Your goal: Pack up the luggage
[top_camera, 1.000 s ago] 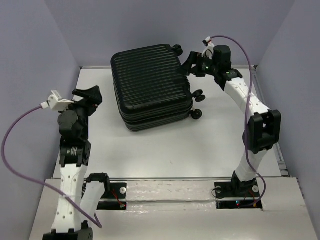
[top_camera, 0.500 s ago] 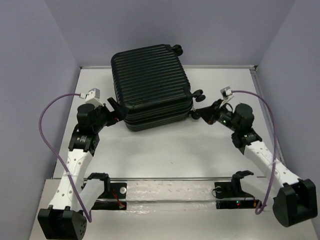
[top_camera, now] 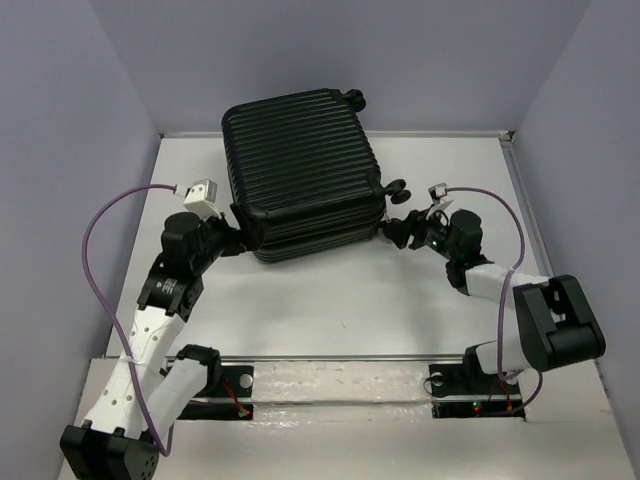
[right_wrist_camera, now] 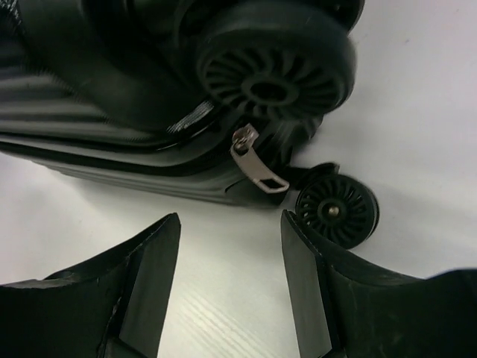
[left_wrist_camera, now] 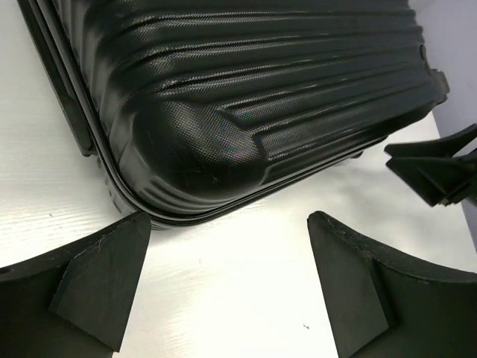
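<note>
The luggage (top_camera: 305,180) is a black ribbed hard-shell case lying flat and closed at the table's back middle. My left gripper (top_camera: 238,238) hovers at its front left corner, open, with bare table between the fingers (left_wrist_camera: 97,268); the rounded corner and zip seam (left_wrist_camera: 246,97) fill that view. My right gripper (top_camera: 400,228) is at the front right corner, open and holding nothing. Just beyond its fingertips (right_wrist_camera: 149,261) hang a silver zipper pull (right_wrist_camera: 253,160) and two caster wheels (right_wrist_camera: 272,71), (right_wrist_camera: 335,209). The right gripper's tips (left_wrist_camera: 440,168) show in the left wrist view.
The white table (top_camera: 330,300) is boxed in by grey-purple walls at the back and both sides. A metal rail (top_camera: 350,375) with both arm bases runs along the near edge. A purple cable (top_camera: 100,250) loops off each wrist.
The left arm swung from the table's left side to the suitcase's front left corner. The right arm came down from the back right to the front right wheels. The luggage stayed put.
</note>
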Controlling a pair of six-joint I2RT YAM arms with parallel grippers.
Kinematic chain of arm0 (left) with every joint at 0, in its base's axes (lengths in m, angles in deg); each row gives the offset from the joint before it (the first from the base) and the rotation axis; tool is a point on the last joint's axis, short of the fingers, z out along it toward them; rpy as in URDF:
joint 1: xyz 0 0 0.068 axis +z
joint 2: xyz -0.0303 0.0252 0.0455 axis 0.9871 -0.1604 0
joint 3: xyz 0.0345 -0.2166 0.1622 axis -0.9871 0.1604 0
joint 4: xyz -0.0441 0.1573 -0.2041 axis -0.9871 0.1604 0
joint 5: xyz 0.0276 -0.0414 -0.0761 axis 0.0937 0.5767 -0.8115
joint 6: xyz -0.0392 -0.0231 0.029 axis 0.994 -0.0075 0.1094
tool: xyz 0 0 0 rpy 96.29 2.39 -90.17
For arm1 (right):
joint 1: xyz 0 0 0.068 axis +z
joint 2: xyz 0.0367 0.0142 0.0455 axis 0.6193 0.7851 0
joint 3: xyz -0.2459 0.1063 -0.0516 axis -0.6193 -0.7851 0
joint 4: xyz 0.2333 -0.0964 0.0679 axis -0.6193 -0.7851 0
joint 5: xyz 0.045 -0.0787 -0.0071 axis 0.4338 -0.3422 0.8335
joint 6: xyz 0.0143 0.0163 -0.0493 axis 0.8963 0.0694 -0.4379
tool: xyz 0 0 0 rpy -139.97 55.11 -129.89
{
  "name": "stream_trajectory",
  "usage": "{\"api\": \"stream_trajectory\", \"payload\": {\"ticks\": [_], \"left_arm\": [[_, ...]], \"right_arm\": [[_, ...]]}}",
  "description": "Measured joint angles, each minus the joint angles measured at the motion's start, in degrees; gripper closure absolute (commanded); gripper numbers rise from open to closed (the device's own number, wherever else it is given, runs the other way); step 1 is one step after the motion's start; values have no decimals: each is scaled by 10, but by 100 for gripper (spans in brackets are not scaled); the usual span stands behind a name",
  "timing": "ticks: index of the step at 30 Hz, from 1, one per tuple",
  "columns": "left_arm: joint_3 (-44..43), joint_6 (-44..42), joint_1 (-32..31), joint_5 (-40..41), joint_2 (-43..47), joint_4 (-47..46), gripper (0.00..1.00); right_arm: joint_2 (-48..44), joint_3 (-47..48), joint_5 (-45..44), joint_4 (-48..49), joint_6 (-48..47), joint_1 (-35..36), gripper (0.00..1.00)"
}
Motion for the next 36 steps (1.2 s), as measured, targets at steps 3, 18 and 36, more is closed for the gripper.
{"api": "stream_trajectory", "payload": {"ticks": [3, 18, 36], "left_arm": [[0, -8, 0, 1, -8, 3, 3], [-8, -26, 0, 43, -56, 14, 1], [-63, -22, 1, 13, -158, -22, 1]], "right_arm": [[41, 16, 16, 45, -8, -16, 39], [215, 90, 182, 206, 48, -55, 61], [226, 76, 196, 250, 114, -58, 93]]}}
